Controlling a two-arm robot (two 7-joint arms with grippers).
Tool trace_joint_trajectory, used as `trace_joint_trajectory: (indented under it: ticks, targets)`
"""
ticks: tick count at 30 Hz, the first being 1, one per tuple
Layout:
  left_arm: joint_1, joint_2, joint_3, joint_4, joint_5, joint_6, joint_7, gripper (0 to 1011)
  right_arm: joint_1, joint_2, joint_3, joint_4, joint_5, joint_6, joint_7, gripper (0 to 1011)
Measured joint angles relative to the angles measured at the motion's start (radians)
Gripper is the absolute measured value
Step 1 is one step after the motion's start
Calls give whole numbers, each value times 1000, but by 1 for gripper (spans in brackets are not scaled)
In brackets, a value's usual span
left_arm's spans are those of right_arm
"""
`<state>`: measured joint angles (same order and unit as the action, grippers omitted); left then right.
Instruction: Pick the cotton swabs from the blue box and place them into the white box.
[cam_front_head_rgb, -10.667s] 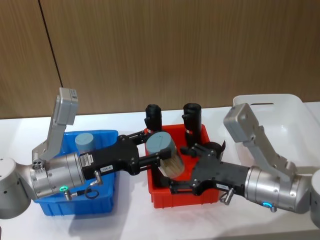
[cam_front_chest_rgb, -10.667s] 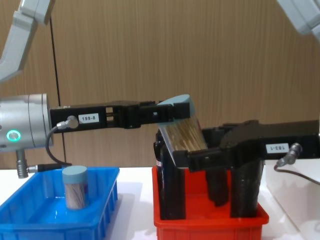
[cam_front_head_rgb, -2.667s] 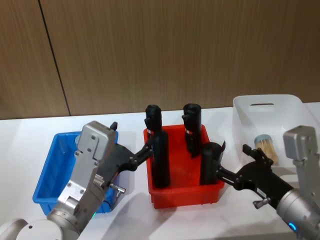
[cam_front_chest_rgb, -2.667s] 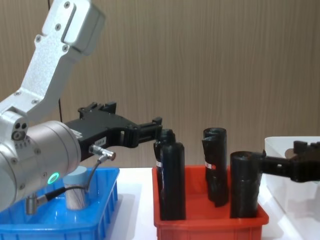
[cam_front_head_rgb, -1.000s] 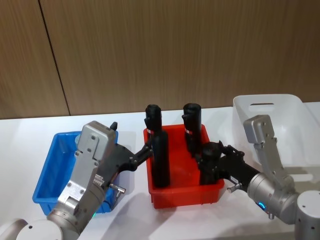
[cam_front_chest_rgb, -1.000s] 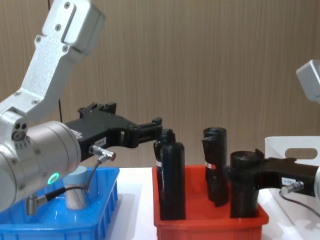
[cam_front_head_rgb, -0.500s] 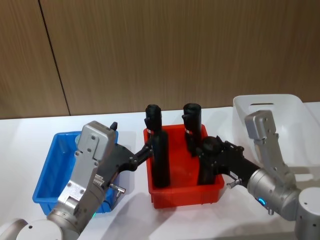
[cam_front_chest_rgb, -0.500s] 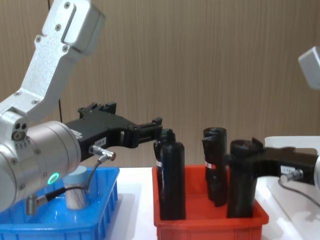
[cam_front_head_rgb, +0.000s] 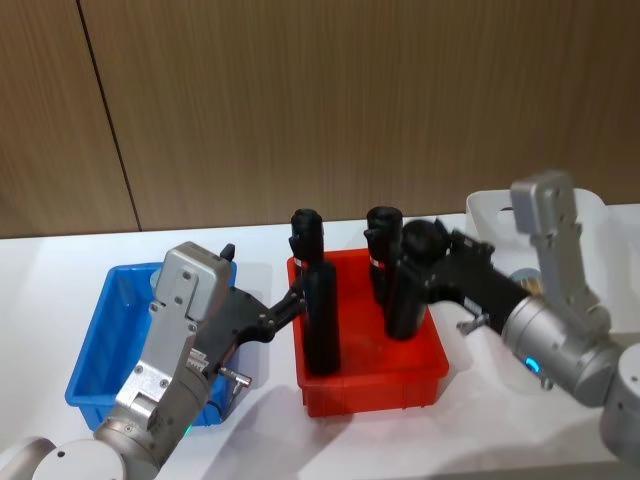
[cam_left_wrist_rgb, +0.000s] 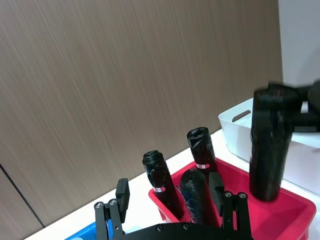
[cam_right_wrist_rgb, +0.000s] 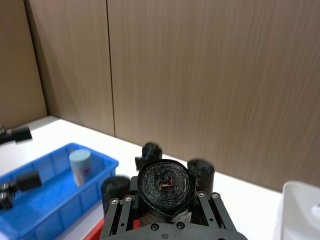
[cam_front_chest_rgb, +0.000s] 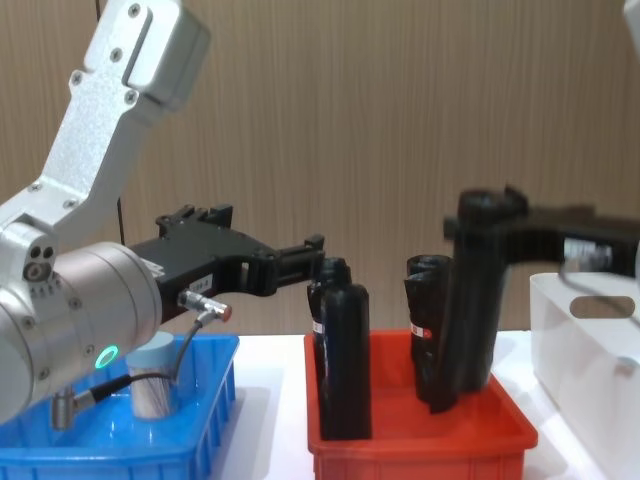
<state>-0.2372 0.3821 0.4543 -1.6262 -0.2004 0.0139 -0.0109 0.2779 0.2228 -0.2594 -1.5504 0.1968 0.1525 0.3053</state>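
Before a brown wood-panelled wall, your right gripper (cam_front_chest_rgb: 478, 222) clamps a black roll (cam_front_chest_rgb: 468, 300), lifted above the red bin (cam_front_chest_rgb: 420, 440). The remaining cotton swabs (cam_front_chest_rgb: 152, 375) tub stands upright in the blue box (cam_front_chest_rgb: 215, 400). Your left gripper (cam_front_chest_rgb: 300, 262), fingers apart and empty, is nearer.

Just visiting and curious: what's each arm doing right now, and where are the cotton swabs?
Right gripper shut on a black roll, held above the red bin. Left gripper open, empty, at the red bin's edge. One cotton swab tub in the blue box.

Blue box (cam_front_head_rgb: 95, 345) and red bin (cam_front_head_rgb: 370, 375) look like glossy plastic, black rolls (cam_front_chest_rgb: 345, 360) crinkly matt film, wall (cam_front_head_rgb: 300, 100) smooth wood-grain panel.
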Motion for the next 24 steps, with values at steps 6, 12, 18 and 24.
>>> trace_joint_trajectory:
  ticks: [6, 12, 18, 24]
  targets:
    - [0, 0, 0, 0, 0, 0, 0, 1004, 9, 13, 15, -47, -5, 0, -15, 535]
    - [0, 0, 0, 0, 0, 0, 0, 1004, 23, 30, 37, -70, -13, 1, -43, 534]
    - [0, 0, 0, 0, 0, 0, 0, 1004, 40, 49, 63, -63, -24, 0, -77, 534]
    - [0, 0, 0, 0, 0, 0, 0, 1004, 57, 64, 84, -34, -39, -5, -107, 535]
